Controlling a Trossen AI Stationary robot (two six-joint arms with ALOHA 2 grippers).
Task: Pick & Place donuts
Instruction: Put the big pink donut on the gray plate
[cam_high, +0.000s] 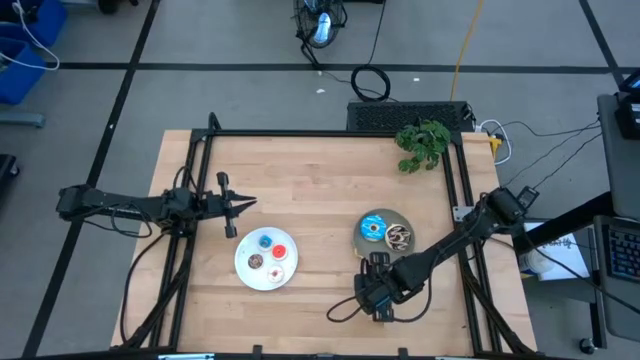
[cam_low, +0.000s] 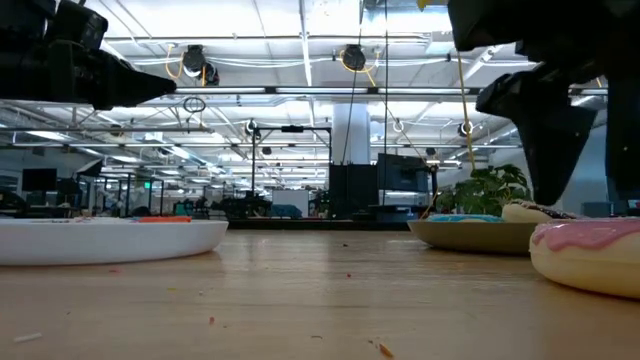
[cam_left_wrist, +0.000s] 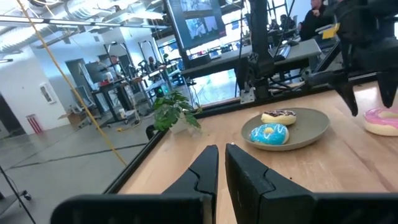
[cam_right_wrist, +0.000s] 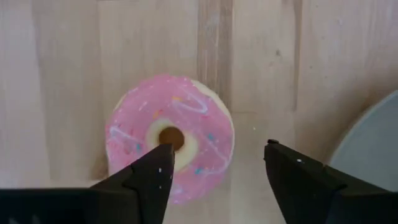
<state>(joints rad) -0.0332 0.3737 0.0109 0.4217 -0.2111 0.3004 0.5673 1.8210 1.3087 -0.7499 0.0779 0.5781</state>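
Note:
The pink donut (cam_right_wrist: 171, 137) lies flat on the bare wood beside the grey plate (cam_high: 383, 218). That plate holds the blue donut (cam_high: 373, 229) and the brown sprinkled donut (cam_high: 399, 237). My right gripper (cam_right_wrist: 217, 163) hangs open above the pink donut, pointing down; one fingertip is over its hole, the other past its rim toward the grey plate. In the high view the gripper hides this donut. The white plate (cam_high: 250, 275) carries the tiny donuts: blue (cam_high: 265, 241), red (cam_high: 280, 250), brown (cam_high: 257, 262) and whitish (cam_high: 277, 272). My left gripper (cam_high: 235, 205) waits shut, beyond the white plate's far left.
A green plant (cam_high: 423, 145) stands at the table's far right corner. A black cable loop (cam_high: 342, 312) hangs over the wood left of my right gripper. Black frame rails run along the table's left, right and far edges. Bare wood lies between the two plates.

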